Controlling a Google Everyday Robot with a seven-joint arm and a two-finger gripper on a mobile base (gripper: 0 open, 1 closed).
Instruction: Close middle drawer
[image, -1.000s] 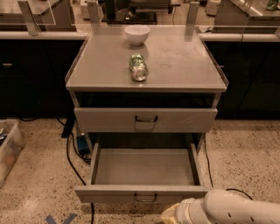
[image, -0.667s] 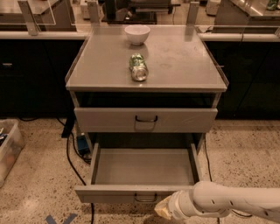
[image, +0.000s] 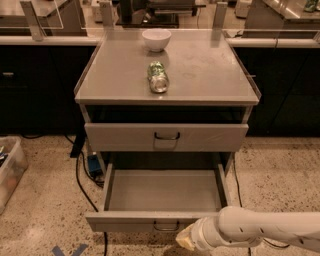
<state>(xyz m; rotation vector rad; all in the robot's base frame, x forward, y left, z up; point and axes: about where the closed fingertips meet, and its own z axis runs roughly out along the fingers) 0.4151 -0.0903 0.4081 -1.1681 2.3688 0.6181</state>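
The middle drawer (image: 165, 192) is pulled far out and is empty inside. Its flat grey front (image: 125, 221) faces me, with a small dark loop handle (image: 166, 228) at the centre. My white arm (image: 260, 230) comes in from the lower right. The gripper (image: 184, 240) is low in the camera view, just below and right of the handle, right at the drawer front. I cannot tell whether it touches the front.
The top drawer (image: 166, 137) sits nearly shut above. A white bowl (image: 156, 39) and a green can (image: 158, 76) lying on its side rest on the cabinet top. Cables (image: 80, 172) run along the floor at left, near a plastic bin (image: 9, 170).
My arm has moved left along the drawer front, bringing the gripper closer to the handle. The drawer has not moved.
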